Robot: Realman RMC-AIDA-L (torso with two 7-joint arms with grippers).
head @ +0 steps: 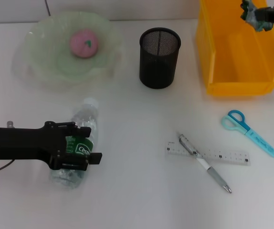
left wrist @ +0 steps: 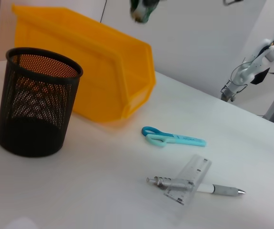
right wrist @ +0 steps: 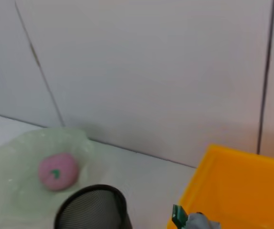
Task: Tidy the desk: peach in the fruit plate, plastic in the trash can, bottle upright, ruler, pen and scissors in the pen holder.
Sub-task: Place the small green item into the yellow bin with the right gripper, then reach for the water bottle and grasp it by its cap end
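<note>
1. Our left gripper [head: 82,150] straddles the lying bottle [head: 77,148] at its green label, fingers either side of the barrel; we judge it still open, not clamped on

2. The bottle lies on the desk [head: 137,200] below the fruit plate [head: 36,71], cap pointing toward the plate

3. It looks clear, thin-walled and light; we expect it to be smooth, rounded and liable to dent or roll, so the mid-body label is the sensible hold

4. Our right gripper [head: 258,16] hangs over the yellow trash can [head: 213,57], pinching crumpled plastic [head: 253,18]

5. The peach [head: 83,43] sits in the plate; scissors [head: 248,132], pen [head: 204,163] and ruler [head: 232,156] lie flat, and the pen holder [head: 159,58] waits
</note>
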